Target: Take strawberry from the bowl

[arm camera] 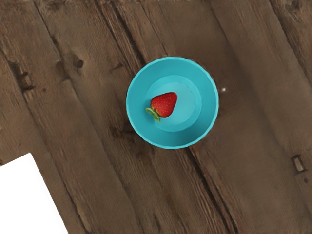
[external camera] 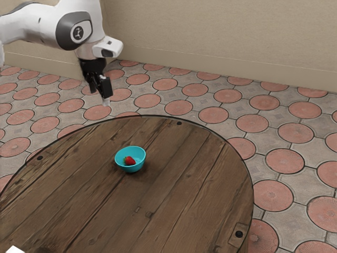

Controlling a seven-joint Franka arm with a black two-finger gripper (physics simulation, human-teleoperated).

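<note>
Inside the small blue bowl, the red strawberry lies on its side, a bit off the middle. The bowl sits on the round wood table. The gripper is up high, well apart from the berry, and its two fingers look open, with nothing between them. From the fingers, the berry is down low and out to the exterior view's right. So I think the first step is to go over to the bowl, then down.

The berry's long way runs from its green leaves to its red tip. The leaf end points to the side where the white thing lies, and the tip points away from it. To pick it up well, the fingers should pinch its fat sides, across that long way, and not the leaves and tip. The leaf end is nearer the wall, so a finger there could bump the bowl. A bad pinch might make the berry roll. There is just one arm, so it must do the reaching.
</note>
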